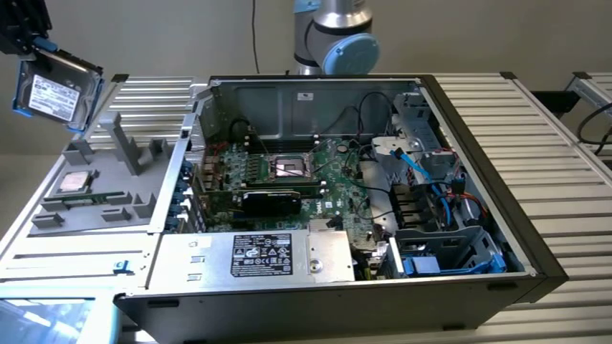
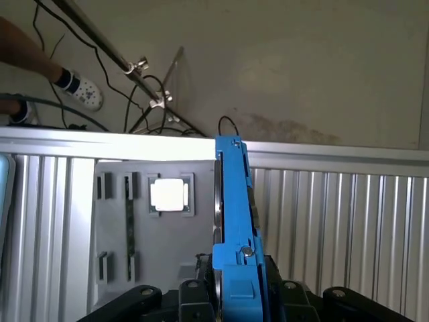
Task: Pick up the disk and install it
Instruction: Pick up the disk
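Here we have the claw clamped on the disk, its jaws closed partway onto the drive's two flat faces. The disk hangs tilted in the air, high above the grey parts tray at the exterior view's left. In the wrist view we look along the disk's blue carrier edge, which stands between the jaws, with the small square chip lying in its tray pocket beneath. The disk is well apart from the open computer case on the ribbed counter, whose drive cage sits toward the exterior view's right.

For this carrying step, we judge that the grip takes the drive near one end only, so it could swing or slip. We would travel smoothly, keep the clamp firm, and hold the hanging end above the case wall and the blue cables.
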Available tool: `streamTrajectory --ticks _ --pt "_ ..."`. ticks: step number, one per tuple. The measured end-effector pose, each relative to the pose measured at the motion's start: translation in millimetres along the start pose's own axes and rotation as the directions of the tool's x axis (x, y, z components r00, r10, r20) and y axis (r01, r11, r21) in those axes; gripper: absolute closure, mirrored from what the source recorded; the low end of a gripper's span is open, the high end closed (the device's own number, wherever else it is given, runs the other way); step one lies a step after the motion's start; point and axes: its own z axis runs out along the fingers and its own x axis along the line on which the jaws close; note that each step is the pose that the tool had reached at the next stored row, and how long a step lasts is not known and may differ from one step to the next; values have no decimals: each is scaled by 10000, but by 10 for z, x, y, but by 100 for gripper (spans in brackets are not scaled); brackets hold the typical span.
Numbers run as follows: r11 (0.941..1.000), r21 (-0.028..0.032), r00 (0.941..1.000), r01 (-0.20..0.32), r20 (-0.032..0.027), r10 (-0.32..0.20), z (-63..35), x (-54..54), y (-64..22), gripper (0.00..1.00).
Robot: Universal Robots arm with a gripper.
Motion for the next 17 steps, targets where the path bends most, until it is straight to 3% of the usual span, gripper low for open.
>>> streamTrajectory --ticks 10,17 --pt "10000 0 10000 0 -15 0 -200 5 -143 61" --pt "10000 0 10000 0 -20 0 -482 11 -322 61"
